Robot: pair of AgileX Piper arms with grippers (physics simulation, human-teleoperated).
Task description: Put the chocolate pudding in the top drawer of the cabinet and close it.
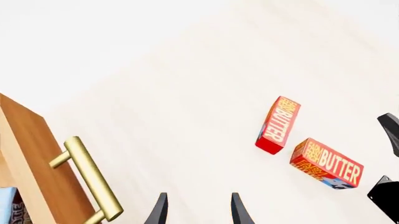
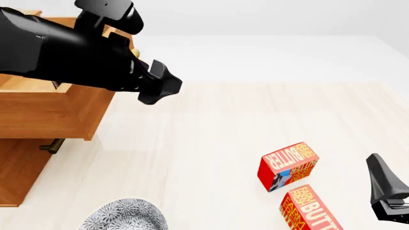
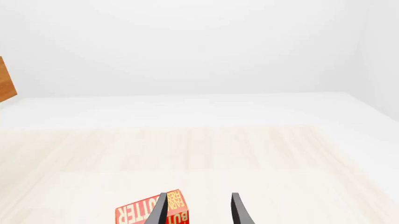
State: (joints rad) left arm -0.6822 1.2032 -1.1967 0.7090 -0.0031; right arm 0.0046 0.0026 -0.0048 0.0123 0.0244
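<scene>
On the left stands the cabinet (image 2: 26, 167), and its top drawer (image 2: 57, 112) is pulled out. The left wrist view shows the drawer's wooden front with the gold handle (image 1: 87, 179), and a bit of light blue and dark brown peeks out inside the drawer behind it. That looks like the chocolate pudding (image 1: 7, 205), so the box seems to be in the drawer already, though only a small corner shows. The left gripper (image 1: 198, 207) has its two fingers apart and holds nothing; it hangs just beside the handle. The drawer is not yet shut, so pushing it in is the part left to do. To the right, two butter boxes (image 2: 288, 165) lie on the table (image 2: 211, 124). Far right, the right gripper (image 3: 198, 207) is spread apart too and holds nothing, to the right of the butter boxes.
</scene>
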